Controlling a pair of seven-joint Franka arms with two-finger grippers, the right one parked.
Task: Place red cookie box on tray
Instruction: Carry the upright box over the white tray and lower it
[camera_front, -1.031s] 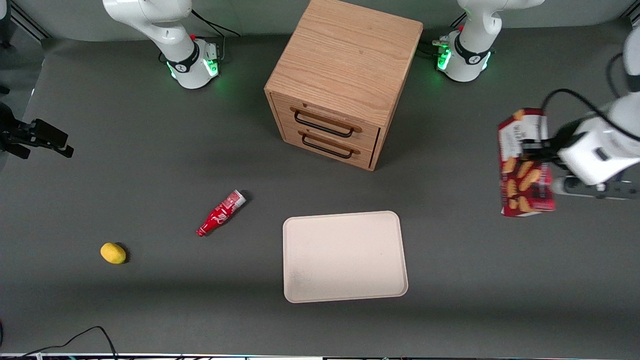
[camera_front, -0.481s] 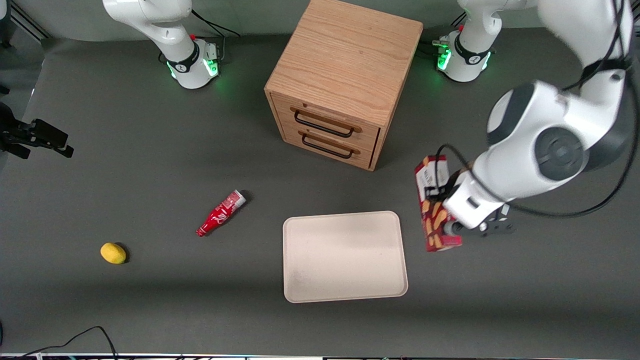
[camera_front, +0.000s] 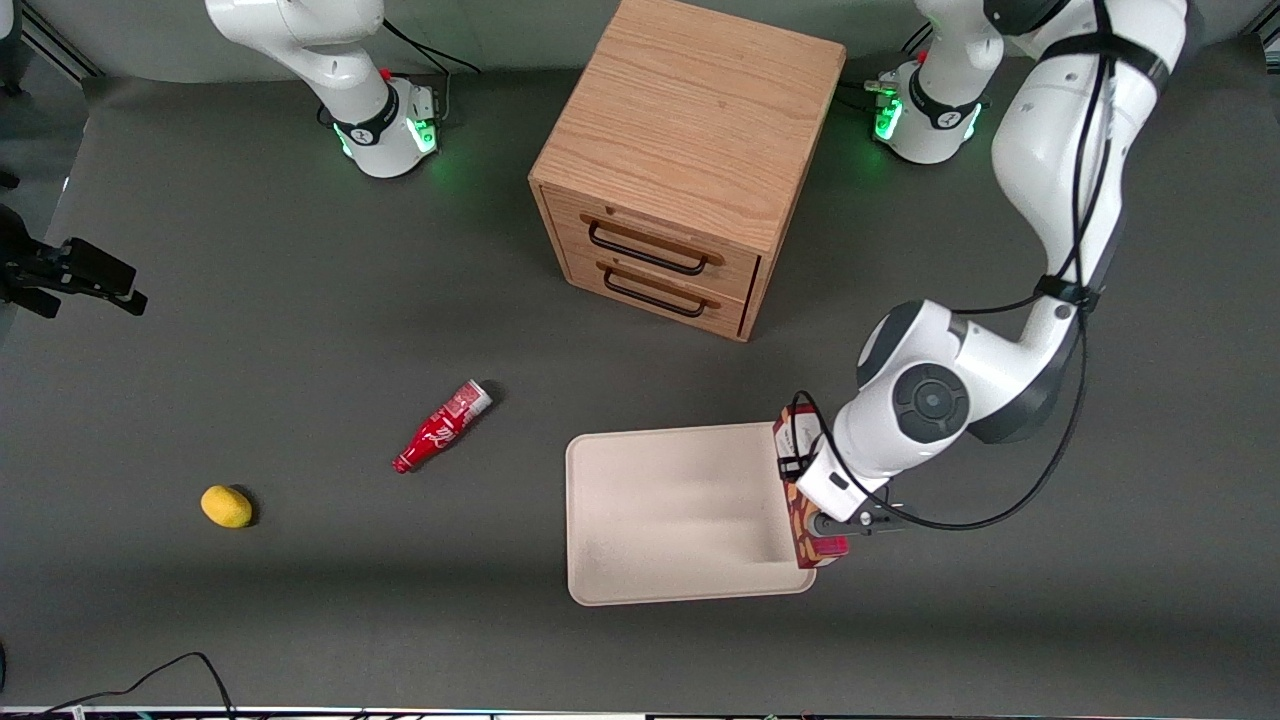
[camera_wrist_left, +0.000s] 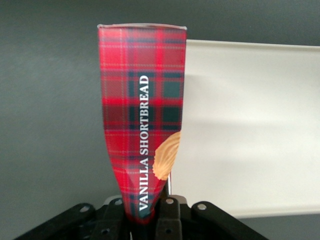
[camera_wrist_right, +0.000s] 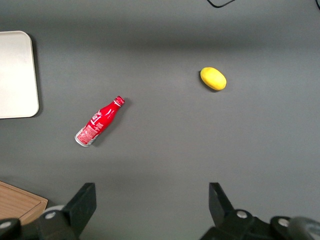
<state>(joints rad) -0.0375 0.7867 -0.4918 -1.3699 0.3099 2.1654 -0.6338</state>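
Gripper (camera_front: 812, 500)-clamped red cookie box (camera_front: 800, 505) edge-on above cream tray (camera_front: 660, 510) rim.

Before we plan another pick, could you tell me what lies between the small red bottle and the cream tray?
Only bare grey table; the front view shows nothing between the small red bottle and the cream rectangular tray.

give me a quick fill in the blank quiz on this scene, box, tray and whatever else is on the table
1. The gripper is shut on the red cookie ____.
2. The red cookie box hangs over the edge of the cream ____ nearest the working arm.
3. The wooden cabinet has ____ drawers, each with a dark handle.
4. Lying between the lemon and the tray is a small red ____.

Missing words: box; tray; two; bottle
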